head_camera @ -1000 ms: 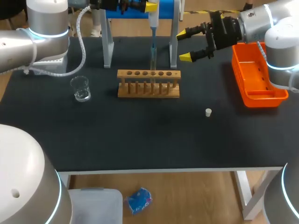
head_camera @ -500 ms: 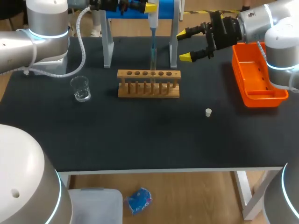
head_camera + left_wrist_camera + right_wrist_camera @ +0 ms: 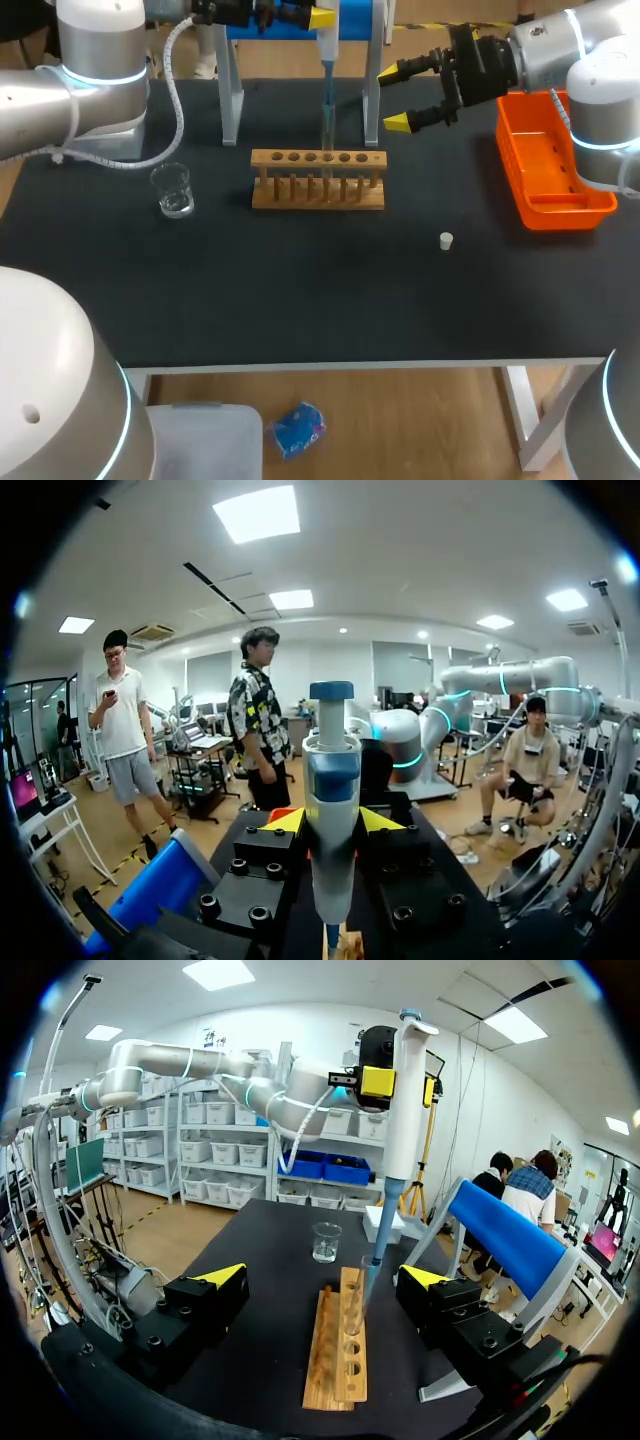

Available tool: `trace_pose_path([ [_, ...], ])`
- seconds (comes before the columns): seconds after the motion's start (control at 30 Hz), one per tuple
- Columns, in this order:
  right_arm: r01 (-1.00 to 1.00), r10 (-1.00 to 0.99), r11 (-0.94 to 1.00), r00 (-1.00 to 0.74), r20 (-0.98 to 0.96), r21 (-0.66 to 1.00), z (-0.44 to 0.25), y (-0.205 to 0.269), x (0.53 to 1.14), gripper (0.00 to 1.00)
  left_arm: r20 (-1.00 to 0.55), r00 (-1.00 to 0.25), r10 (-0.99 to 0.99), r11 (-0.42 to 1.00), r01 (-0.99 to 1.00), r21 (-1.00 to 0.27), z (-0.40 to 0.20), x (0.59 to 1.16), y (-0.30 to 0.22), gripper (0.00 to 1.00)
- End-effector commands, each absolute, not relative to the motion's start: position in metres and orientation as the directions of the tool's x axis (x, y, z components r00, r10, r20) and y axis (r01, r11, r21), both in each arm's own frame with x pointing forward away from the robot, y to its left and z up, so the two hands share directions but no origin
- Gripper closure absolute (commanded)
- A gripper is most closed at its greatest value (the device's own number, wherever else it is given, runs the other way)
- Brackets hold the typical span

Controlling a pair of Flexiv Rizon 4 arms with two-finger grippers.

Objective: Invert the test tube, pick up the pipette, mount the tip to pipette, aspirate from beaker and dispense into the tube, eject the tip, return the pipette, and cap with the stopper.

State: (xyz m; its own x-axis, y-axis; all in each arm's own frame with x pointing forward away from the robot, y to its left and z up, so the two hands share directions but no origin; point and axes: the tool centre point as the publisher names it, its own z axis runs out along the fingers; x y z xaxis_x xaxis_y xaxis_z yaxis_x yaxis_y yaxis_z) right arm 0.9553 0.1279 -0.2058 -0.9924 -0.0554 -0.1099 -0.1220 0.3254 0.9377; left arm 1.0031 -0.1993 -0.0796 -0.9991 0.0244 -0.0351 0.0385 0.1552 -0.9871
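1. Gripping the pipette by its body, the left gripper had one yellow fingertip pressed to each side, and the plunger end stood above the fingers.
2. The pipette hung upright from that hold. Its thin blue tip pointed down into the mouth of a clear tube.
3. The tube stood upright in one hole of the wooden rack, towards the rack's middle.
4. The right gripper had its fingers spread wide with nothing between them. It was held above the table behind the rack's right end, facing the pipette.
5. In the right wrist view, the rack, tube and pipette lay straight ahead of the open fingers, clear of both.
6. The blue stand with white legs rose behind the rack, and the pipette hung between its legs.
7. The glass beaker sat upright on the table to the left of the rack, well apart from it. I could not tell how full it was.
8. The small white stopper lay on the table in front of the rack's right end, touching nothing.
9. The orange tray sat at the table's right edge, under the right arm.
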Motion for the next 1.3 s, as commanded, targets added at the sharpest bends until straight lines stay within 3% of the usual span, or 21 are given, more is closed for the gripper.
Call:
trace_pose_path([
  [0.03, -0.122, -0.055, 0.326, -0.992, -0.110, 0.937, -0.206, 0.127, 0.955, 0.00, -0.038, -0.999, 0.022, 0.151, 0.040, -0.988, -0.081, 1.002, -0.199, 1.00],
  [1.03, -0.122, -0.055, 0.326, -0.992, -0.110, 0.937, -0.206, 0.127, 0.955, 0.00, -0.038, -0.999, 0.013, 0.155, 0.040, -0.987, -0.079, 1.002, -0.196, 1.00],
  [1.3, -0.123, 0.016, 0.397, -0.990, -0.141, 0.909, -0.173, 0.100, 0.961, 0.00, -0.038, -0.999, 0.013, 0.155, 0.040, -0.987, -0.079, 1.002, -0.196, 1.00],
])
